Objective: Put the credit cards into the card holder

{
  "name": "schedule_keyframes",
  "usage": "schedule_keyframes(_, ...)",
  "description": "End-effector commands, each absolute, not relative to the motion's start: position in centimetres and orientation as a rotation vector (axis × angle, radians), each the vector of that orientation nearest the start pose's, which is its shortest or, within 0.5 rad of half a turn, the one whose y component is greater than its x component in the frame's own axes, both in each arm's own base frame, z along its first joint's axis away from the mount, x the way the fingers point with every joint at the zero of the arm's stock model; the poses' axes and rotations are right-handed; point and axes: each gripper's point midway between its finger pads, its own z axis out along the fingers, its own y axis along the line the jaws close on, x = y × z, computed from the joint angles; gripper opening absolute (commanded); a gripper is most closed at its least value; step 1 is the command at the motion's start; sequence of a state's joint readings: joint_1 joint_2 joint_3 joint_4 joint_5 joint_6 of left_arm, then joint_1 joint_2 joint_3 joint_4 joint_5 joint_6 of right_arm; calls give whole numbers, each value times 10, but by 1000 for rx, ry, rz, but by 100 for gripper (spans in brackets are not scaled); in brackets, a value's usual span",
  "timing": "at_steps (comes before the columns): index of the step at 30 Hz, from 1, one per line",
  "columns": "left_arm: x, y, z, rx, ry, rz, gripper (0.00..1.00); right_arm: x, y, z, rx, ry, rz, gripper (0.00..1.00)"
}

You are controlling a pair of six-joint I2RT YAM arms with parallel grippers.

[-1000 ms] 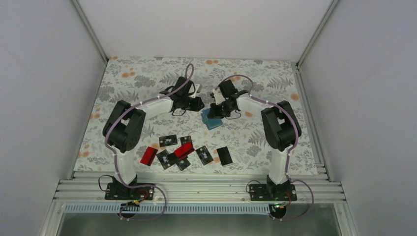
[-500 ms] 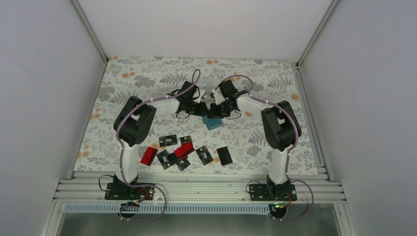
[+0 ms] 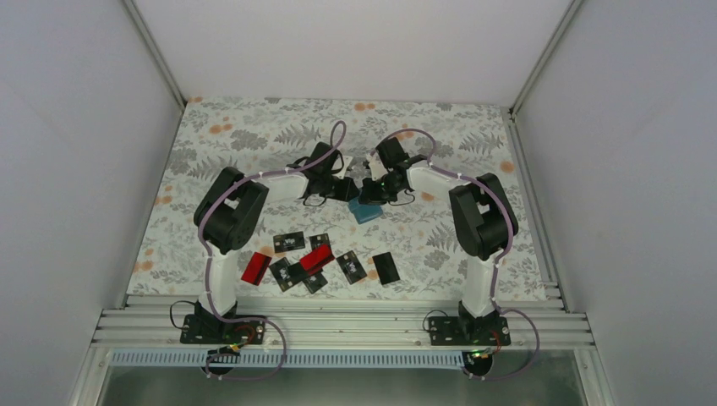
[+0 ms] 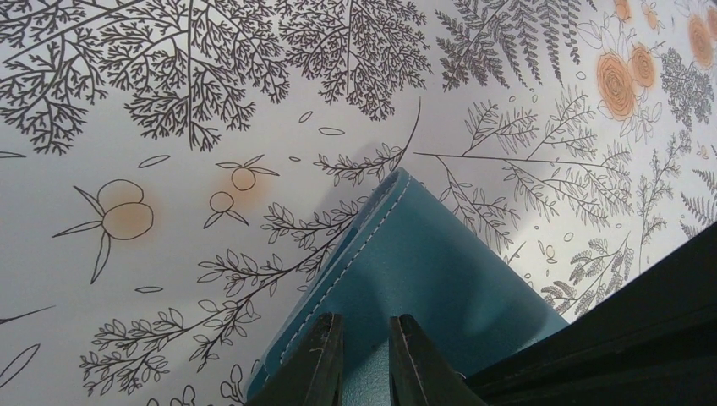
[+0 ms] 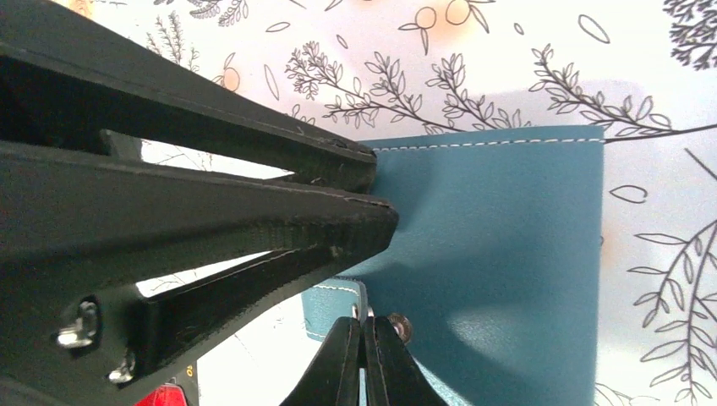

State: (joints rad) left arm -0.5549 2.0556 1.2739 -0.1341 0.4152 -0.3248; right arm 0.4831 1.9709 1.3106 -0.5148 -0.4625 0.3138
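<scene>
The teal card holder lies on the floral cloth between both grippers. In the left wrist view my left gripper is nearly shut, its two fingers apart over the card holder, not yet gripping it. My right gripper is shut on the holder's small snap tab, with the metal snap just beside the tips. The left gripper's black fingers fill the left of the right wrist view, tips against the holder. Red credit cards and black ones lie scattered nearer the bases.
The cards form a loose cluster between the two arm bases, some overlapping. The aluminium rail runs along the near edge. White walls close in the cloth on the left, back and right.
My left arm has come down, bringing its gripper to the card holder's edge. The right gripper and the holder have stayed in place.
</scene>
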Motion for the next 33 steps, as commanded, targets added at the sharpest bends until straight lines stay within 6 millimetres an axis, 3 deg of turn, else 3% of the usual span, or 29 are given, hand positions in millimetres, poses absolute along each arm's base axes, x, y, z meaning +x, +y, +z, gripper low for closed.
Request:
schedule_keyframes(1,370,-301,-1,470,2683,-734,15,364,266,55,-336,2799,790,4)
schedule_keyframes(13,368,-302,-6,485,2691,-693,15,371,258,62,-309,2773,739,4)
schedule_keyframes(33,370,-300,-9,479,2692,-663,15,359,236,31,-242,2881,594,5)
